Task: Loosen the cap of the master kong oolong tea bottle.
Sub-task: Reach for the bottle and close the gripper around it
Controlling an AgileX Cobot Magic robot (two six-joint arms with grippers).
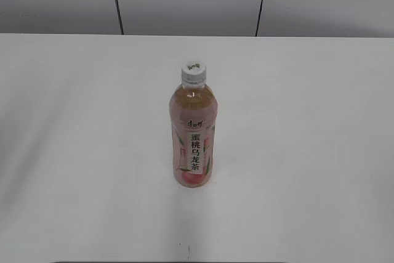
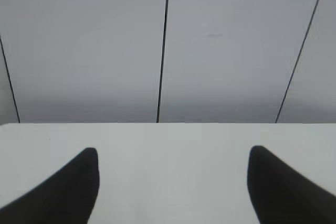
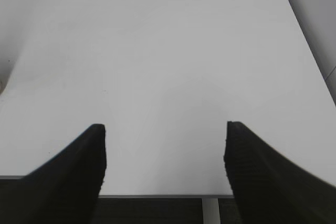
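The master kong oolong tea bottle point(image 1: 193, 135) stands upright on the white table point(image 1: 74, 152), cap point(image 1: 192, 72) on. Left gripper point(image 2: 173, 153) and right gripper point(image 3: 165, 129) both gape wide, holding nothing.

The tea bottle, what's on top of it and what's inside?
A white ribbed cap sits on the tea bottle. Amber-pink tea shows through the clear shoulder; lower down the label covers the contents. Neither gripper touches it.

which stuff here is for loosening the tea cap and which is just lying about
For the job:
- oolong tea bottle, upright
- white cap, on the bottle
- left claw, open
- right claw, open

Lying about:
- only the white table itself
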